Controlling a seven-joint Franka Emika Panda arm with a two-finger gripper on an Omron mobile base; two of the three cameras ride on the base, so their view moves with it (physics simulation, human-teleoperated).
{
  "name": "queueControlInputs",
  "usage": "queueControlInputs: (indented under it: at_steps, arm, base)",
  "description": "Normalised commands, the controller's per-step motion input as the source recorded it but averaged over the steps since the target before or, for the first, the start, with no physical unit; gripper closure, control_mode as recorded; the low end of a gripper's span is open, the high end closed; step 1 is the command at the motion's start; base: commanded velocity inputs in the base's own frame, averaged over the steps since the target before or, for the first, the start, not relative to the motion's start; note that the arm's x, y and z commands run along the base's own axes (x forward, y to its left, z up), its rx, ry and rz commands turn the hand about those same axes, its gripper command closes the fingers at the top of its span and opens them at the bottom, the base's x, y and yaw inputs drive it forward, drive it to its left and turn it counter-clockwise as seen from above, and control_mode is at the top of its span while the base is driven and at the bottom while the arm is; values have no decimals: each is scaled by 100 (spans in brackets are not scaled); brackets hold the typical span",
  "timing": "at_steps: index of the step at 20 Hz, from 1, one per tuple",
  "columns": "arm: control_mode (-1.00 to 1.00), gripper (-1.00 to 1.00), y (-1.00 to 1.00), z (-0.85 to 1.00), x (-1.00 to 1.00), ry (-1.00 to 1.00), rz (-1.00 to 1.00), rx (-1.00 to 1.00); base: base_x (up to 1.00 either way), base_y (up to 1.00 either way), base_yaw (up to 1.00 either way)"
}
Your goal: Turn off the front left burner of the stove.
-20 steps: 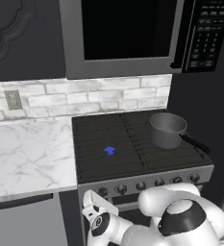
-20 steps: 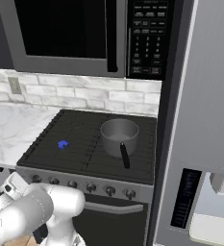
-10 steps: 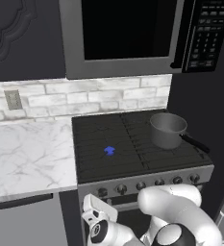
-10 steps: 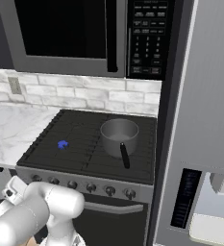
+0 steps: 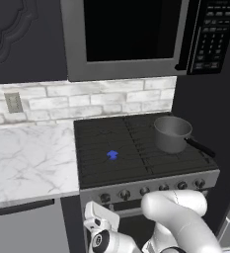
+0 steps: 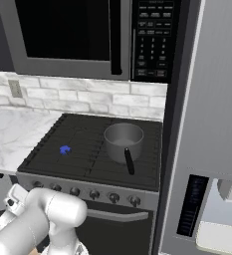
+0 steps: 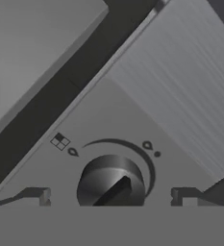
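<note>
The stove [image 5: 146,180] has a black grated top and a steel front with a row of dark knobs. A small blue flame burns at the centre of the front left burner [image 5: 112,155], which the right base view also shows [image 6: 64,149]. In the hand view my gripper [image 7: 109,196] is open. Its two fingertips [image 7: 38,195] stand apart on either side of a round dark knob [image 7: 111,185] without touching it. The knob's ridge points diagonally. In the left base view my hand [image 5: 100,220] hangs just below and in front of the leftmost knob [image 5: 105,197].
A grey saucepan [image 5: 172,133] sits on the right grate, its black handle pointing toward the front right. A microwave [image 5: 131,34] hangs above the stove. A marble counter [image 5: 27,158] lies to the left, a tall grey appliance [image 6: 212,124] to the right. The oven-door bar handle [image 6: 117,215] runs under the knobs.
The arm's elbow has swung slightly left and the hand has edged down in front of the stove's front panel. The jaws stay open and the flame still burns.
</note>
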Motion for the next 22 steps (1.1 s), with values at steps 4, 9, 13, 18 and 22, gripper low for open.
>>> queueControlInputs:
  at_steps: [4,9,13,18,22]
  arm:
    - [-100,-100,0,-3,7,-5,0,0]
    - [-100,-100,0,0,7,-6,0,0]
    - [-100,-100,0,0,4,-5,0,0]
    - [-100,-100,-3,0,7,-2,0,1]
    - [-100,-100,-5,0,8,0,0,4]
  base:
    - [0,0,0]
    - [0,0,0]
    - [0,0,0]
    - [0,0,0]
    - [0,0,0]
